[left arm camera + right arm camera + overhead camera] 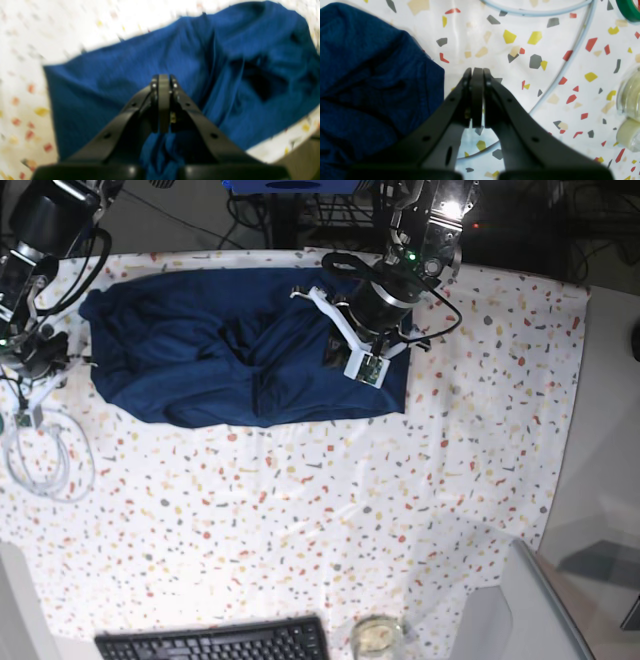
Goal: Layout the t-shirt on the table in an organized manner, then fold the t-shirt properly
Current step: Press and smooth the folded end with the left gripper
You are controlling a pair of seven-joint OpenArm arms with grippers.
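Note:
The dark navy t-shirt (200, 350) lies rumpled across the far left of the speckled table (330, 510). My left gripper (352, 360) is over the shirt's right part. In the blurred left wrist view its jaws (163, 80) are shut, and t-shirt (112, 82) fabric gathers in folds up under the fingers. My right gripper (35, 380) is by the shirt's left edge. In the right wrist view it (477, 71) is shut on nothing above bare table (495, 37), with the t-shirt (370, 75) just to its left.
A pale blue cable (560, 72) loops on the table near the right gripper, also seen as a cable (45, 465) in the base view. A green tape roll (628, 10) and clear rolls (630, 100) lie nearby. A keyboard (215, 642) and glass jar (378, 635) sit at the front edge.

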